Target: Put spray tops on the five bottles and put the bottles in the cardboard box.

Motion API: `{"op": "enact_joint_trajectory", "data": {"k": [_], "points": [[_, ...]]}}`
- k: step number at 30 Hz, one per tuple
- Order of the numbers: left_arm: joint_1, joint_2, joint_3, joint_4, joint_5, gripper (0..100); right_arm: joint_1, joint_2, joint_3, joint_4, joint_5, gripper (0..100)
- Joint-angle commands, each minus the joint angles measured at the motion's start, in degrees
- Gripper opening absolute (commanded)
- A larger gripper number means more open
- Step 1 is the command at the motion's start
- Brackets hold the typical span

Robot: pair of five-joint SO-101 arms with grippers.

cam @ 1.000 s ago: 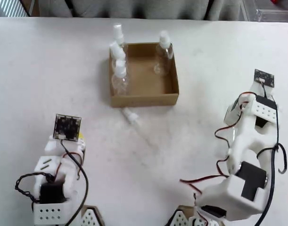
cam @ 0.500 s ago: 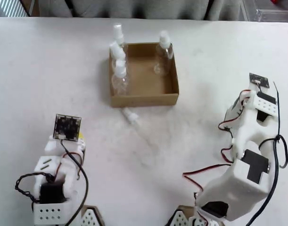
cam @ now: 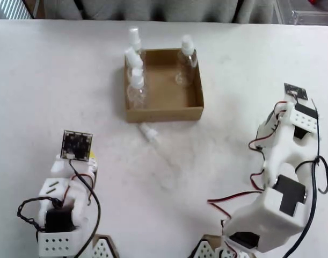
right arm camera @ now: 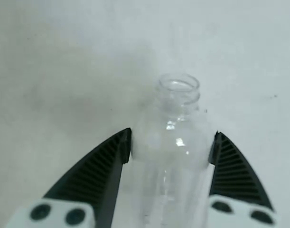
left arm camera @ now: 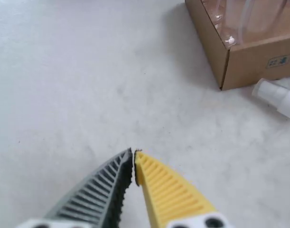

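The right claw (right arm camera: pixel 172 140), at 4 o'clock on the white table (cam: pixel 56 80), has its black fingers spread bottle-wide and pressed against both sides of a clear, uncapped plastic bottle (right arm camera: pixel 179 109). The left claw (left arm camera: pixel 134 154), at 7 o'clock, is closed on nothing, its tips meeting. The brown cardboard box (cam: pixel 164 114) at 12 o'clock holds capped clear bottles (cam: pixel 137 88). A loose white spray top (cam: pixel 148 131) lies at its 6 o'clock.

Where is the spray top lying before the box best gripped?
Grip the spray top across its thick white head, coming down from above. It lies flat on its side, close before the cardboard box wall, so a level approach from that side is likely blocked.
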Motion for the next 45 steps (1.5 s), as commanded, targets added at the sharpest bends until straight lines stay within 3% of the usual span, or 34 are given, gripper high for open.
{"op": "enact_joint_trajectory", "data": {"k": [1,12,17,23,28,37,45], "points": [[-0.5,-0.3,-0.2,0.2,-0.7,2,0.0,-5.3,-3.0,1.7,1.6,26.5],[-0.5,-0.3,-0.2,0.2,-0.7,2,0.0,-7.4,-2.5,3.5,-0.3,27.2],[-0.5,-0.3,-0.2,0.2,-0.7,2,0.3,-7.4,-2.7,3.4,-4.7,27.2],[-0.6,-0.3,-0.2,0.2,-0.7,2,0.4,-7.3,-2.5,1.2,-4.7,19.4],[-0.6,-0.3,-0.2,0.2,-0.7,2,0.2,-3.6,-2.7,1.3,-3.4,25.3],[-0.6,-0.3,-0.2,0.2,-0.8,2,0.3,2.2,-3.0,-1.0,-2.0,25.3],[-0.6,-0.3,-0.2,0.2,-0.8,2,0.4,2.2,-3.0,-1.1,-1.9,14.8]]}}
